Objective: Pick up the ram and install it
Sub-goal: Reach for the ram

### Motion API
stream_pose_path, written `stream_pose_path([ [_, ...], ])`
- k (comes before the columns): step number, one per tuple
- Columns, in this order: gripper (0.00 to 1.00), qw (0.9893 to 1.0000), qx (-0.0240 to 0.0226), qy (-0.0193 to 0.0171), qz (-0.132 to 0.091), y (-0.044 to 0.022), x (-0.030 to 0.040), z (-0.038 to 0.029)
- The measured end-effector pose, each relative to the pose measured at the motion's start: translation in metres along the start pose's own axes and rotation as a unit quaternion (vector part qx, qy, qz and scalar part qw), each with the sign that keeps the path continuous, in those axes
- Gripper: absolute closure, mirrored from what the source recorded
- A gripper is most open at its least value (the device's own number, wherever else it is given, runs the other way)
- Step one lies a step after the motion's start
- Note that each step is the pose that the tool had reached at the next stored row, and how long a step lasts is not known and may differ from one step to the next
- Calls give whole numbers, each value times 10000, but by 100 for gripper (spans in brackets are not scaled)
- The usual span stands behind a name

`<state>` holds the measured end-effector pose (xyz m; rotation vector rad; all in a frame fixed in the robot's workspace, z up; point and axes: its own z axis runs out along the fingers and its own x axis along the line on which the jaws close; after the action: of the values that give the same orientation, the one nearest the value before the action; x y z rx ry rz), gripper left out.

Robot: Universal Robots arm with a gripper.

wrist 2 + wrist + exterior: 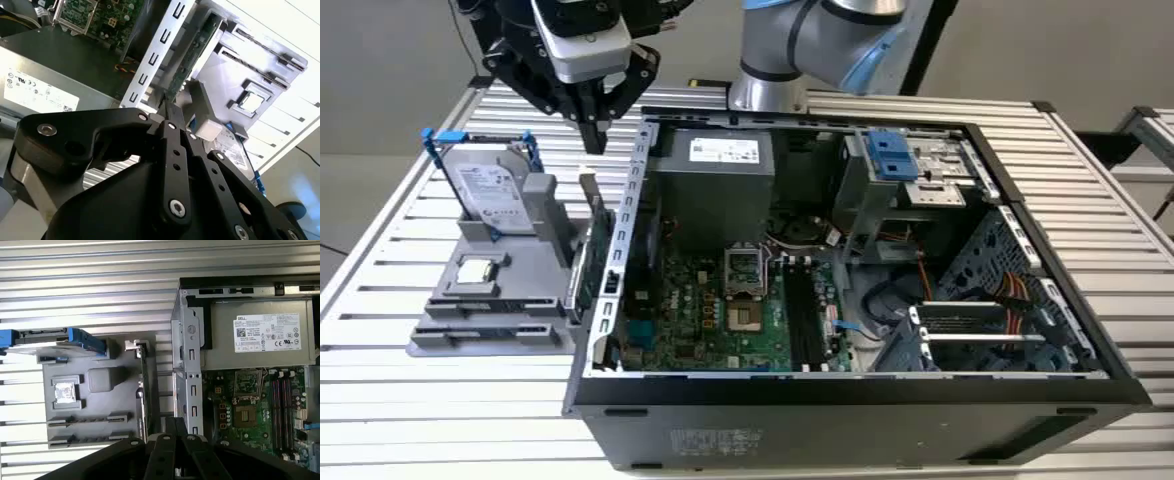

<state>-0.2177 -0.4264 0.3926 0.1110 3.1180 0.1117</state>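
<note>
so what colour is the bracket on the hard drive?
Blue; the bracket on the hard drive shows best in the first wrist view.

The gripper (595, 135) hangs tip-down, its fingers drawn together to a narrow point, just above the green card (596, 270) that stands on edge beside the open computer case (854, 400). On the exterior view's left, a grey holder (480, 335) carries an upright hard drive (494, 190). Everything rests on a slatted metal table (427, 420).
</note>
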Motion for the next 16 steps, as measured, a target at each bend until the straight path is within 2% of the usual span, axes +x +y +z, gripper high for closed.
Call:
stream_pose_path([
  [16,100,10000,0,0,0,-2,29,0],
])
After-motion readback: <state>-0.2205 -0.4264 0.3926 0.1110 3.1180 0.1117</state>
